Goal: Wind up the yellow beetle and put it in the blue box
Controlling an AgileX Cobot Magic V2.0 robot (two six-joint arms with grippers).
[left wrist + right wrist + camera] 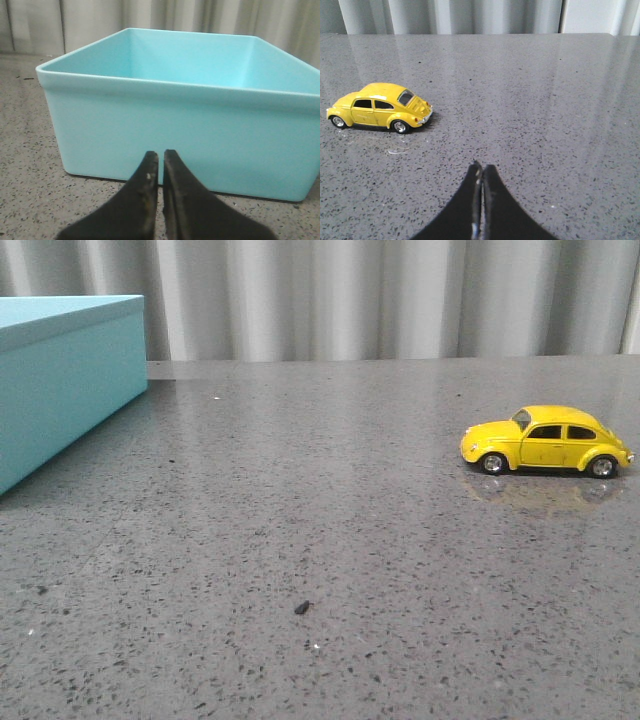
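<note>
The yellow beetle (pixel 547 440) stands on its wheels on the right of the grey table, nose pointing left; the right wrist view shows the beetle (pixel 380 108) from its rear side. The blue box (pixel 60 380) sits at the far left, cut off by the frame edge. Seen from the left wrist, the box (pixel 180 140) is open-topped and nothing shows inside. My left gripper (pixel 160 155) is shut with nothing in it, close in front of the box's near wall. My right gripper (pixel 482 167) is shut and empty, apart from the beetle. Neither arm shows in the front view.
The speckled grey tabletop (pixel 320 560) has a small dark speck (pixel 301 608) near the front middle. A pale pleated curtain (pixel 400 295) hangs behind the table's far edge.
</note>
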